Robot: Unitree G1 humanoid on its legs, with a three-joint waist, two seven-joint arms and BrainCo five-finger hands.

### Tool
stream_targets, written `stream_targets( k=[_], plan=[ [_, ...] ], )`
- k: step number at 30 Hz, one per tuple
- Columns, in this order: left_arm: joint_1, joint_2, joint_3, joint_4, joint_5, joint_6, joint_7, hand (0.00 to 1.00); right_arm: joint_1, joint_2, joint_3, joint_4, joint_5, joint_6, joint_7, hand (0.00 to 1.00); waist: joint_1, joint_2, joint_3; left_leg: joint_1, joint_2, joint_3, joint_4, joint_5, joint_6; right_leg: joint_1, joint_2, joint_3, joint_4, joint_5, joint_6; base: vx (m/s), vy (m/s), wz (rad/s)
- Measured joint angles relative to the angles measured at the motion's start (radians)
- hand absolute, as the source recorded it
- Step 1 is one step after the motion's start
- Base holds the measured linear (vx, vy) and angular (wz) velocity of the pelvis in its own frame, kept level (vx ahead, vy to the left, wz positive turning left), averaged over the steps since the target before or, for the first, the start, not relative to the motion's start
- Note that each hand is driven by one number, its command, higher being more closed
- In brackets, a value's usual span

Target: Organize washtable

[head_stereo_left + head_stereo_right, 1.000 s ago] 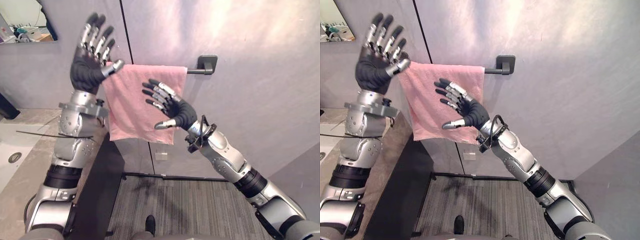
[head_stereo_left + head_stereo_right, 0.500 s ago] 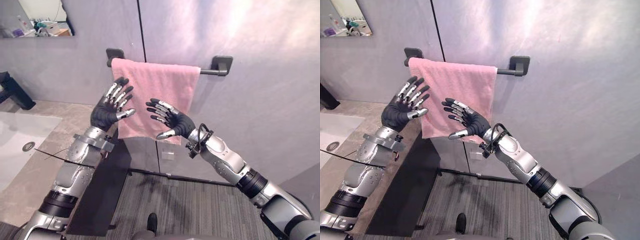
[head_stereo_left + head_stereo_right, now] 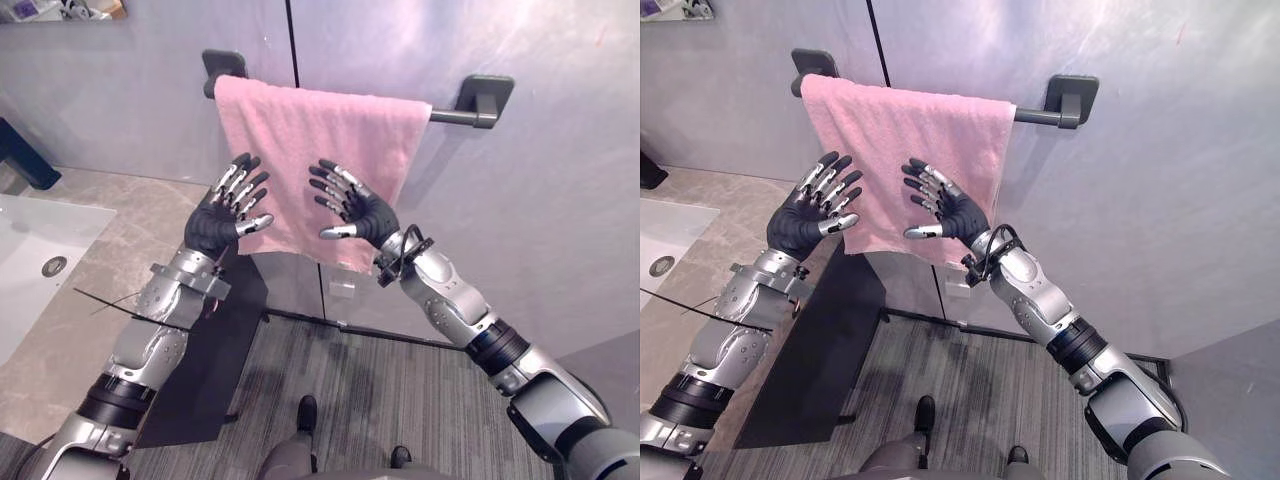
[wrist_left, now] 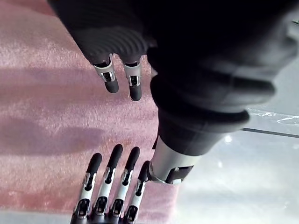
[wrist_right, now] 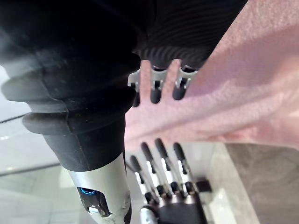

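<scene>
A pink towel (image 3: 320, 140) hangs folded over a dark rail (image 3: 455, 117) on the grey wall. Both hands are raised in front of its lower half, side by side and a short way apart. My left hand (image 3: 222, 215) is open with straight fingers, at the towel's left edge. My right hand (image 3: 358, 212) is open too, fingers spread, before the towel's lower right part. The left wrist view has the towel (image 4: 46, 116) just past my left fingers (image 4: 112, 83). In the right wrist view the towel (image 5: 233, 93) lies past my right fingers (image 5: 156, 93). Whether any fingertip touches the cloth I cannot tell.
A marble washtable (image 3: 110, 240) with a white sink (image 3: 25, 250) and its drain (image 3: 53, 266) lies at the left. Its dark cabinet side (image 3: 200, 350) drops to grey carpet (image 3: 400, 380). A dark object (image 3: 20, 155) stands at the counter's far left.
My left hand has come down from the towel's top left corner to the level of my right hand. Both hands stay open. The view has shifted, so the whole rail now shows.
</scene>
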Motion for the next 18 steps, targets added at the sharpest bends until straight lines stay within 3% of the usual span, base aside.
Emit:
stream_targets(
  k=[11,18],
  plan=[
    [-0.269,-0.008,-0.033,0.172,0.003,-0.007,0.065,0.00,-0.122,0.025,-0.087,0.049,-0.007,-0.008,-0.045,0.00,-0.009,0.007,0.078,-0.042,0.000,0.001,0.000,0.020,-0.007,-0.079,0.002,0.002,0.078,-0.036,-0.013,0.03,-0.036,0.01],
    [-0.348,-0.039,-0.032,0.274,0.006,-0.016,0.095,0.00,-0.129,0.045,-0.131,0.052,-0.003,-0.020,-0.077,0.00,-0.027,0.011,0.109,-0.055,0.003,0.018,0.000,0.025,-0.007,-0.119,0.003,0.025,0.110,-0.038,-0.013,-0.02,-0.031,-0.07]
  ],
)
